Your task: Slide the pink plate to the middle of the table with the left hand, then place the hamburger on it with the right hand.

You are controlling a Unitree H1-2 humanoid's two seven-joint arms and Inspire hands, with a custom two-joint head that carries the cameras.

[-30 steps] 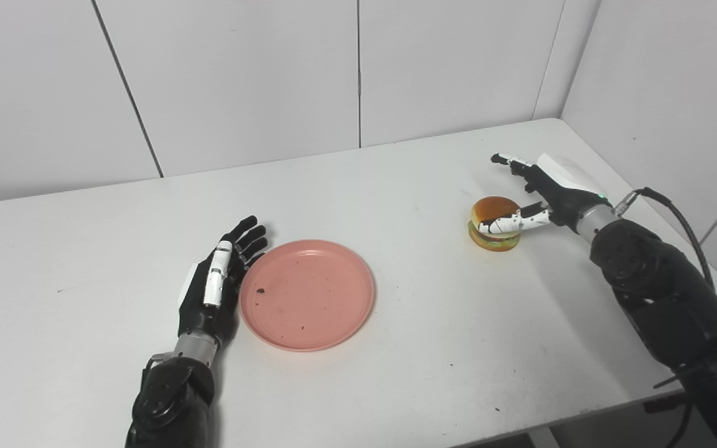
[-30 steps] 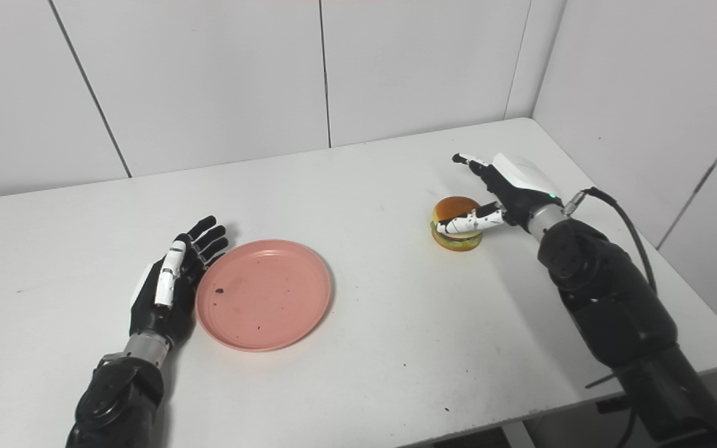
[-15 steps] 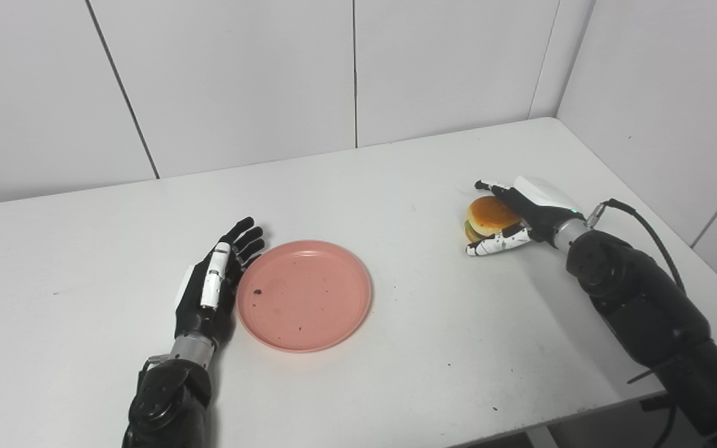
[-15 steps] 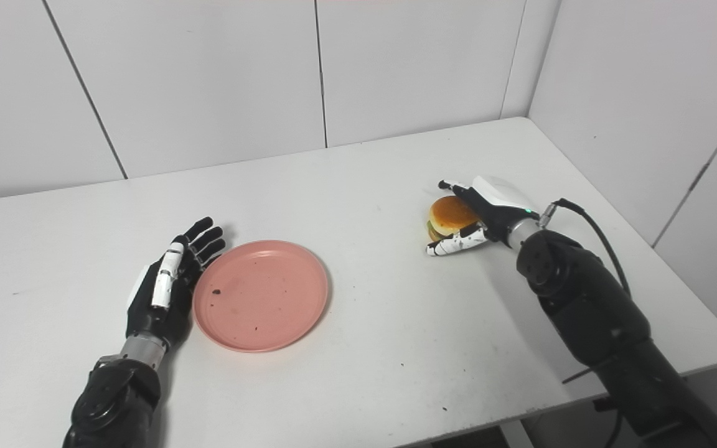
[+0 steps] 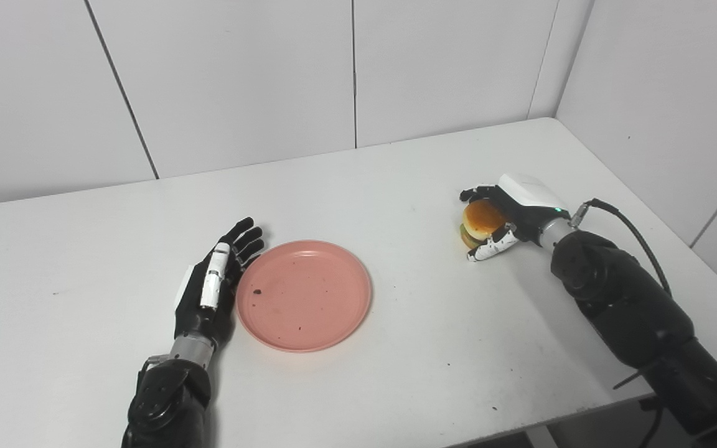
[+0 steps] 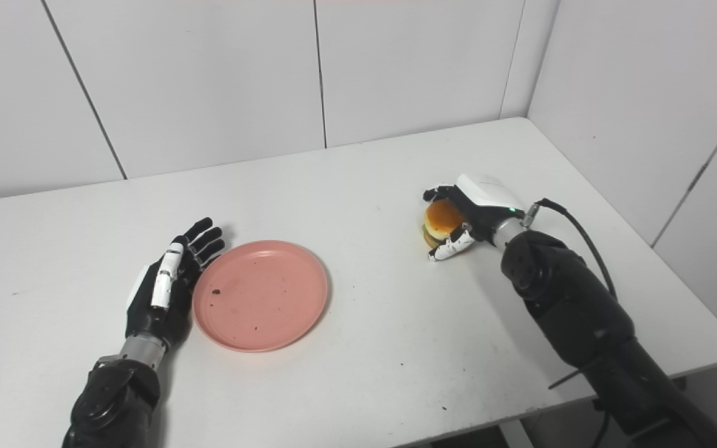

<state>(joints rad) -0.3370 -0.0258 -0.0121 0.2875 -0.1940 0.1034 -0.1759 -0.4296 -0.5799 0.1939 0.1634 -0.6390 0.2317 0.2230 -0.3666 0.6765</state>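
Right hand (image 5: 508, 214) looks wrapped around the hamburger (image 5: 480, 222) (maybe barely lifted, hard to tell). Pink plate (image 5: 304, 295) lies well to its left, beside the flat, empty left hand (image 5: 209, 292).

White table (image 5: 396, 186) against white panelled walls (image 5: 240, 74), corner right.

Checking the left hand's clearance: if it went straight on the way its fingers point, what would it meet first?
Probably nothing: the left hand points up-table beside the pink plate, toward bare table and the far wall; depth is unclear.
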